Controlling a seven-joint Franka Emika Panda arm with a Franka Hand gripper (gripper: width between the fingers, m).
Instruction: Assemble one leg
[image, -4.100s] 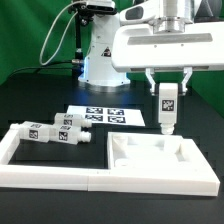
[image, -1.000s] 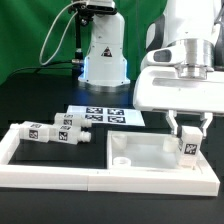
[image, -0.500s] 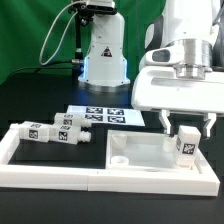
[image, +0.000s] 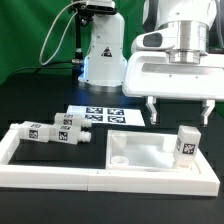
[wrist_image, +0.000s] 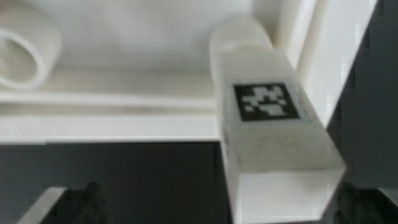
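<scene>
One leg (image: 187, 143), a small white block with a black-and-white tag, stands upright in the corner of the large white square panel (image: 150, 165) at the exterior view's right. My gripper (image: 178, 111) is open and empty above it, with its fingers spread wide and clear of the leg. In the wrist view the leg (wrist_image: 267, 110) rises from the panel (wrist_image: 125, 95) between my dark fingertips, and the gripper (wrist_image: 222, 206) does not touch it. Three more legs (image: 55, 131) lie at the exterior view's left.
The marker board (image: 100, 115) lies behind the panel. A long white L-shaped rail (image: 50, 176) runs along the front and left, round the loose legs. The robot base (image: 103, 50) stands at the back. A round socket (wrist_image: 25, 55) shows in the panel.
My gripper has opened, let go of the leg and risen above it. The leg stays standing in the panel's corner.
</scene>
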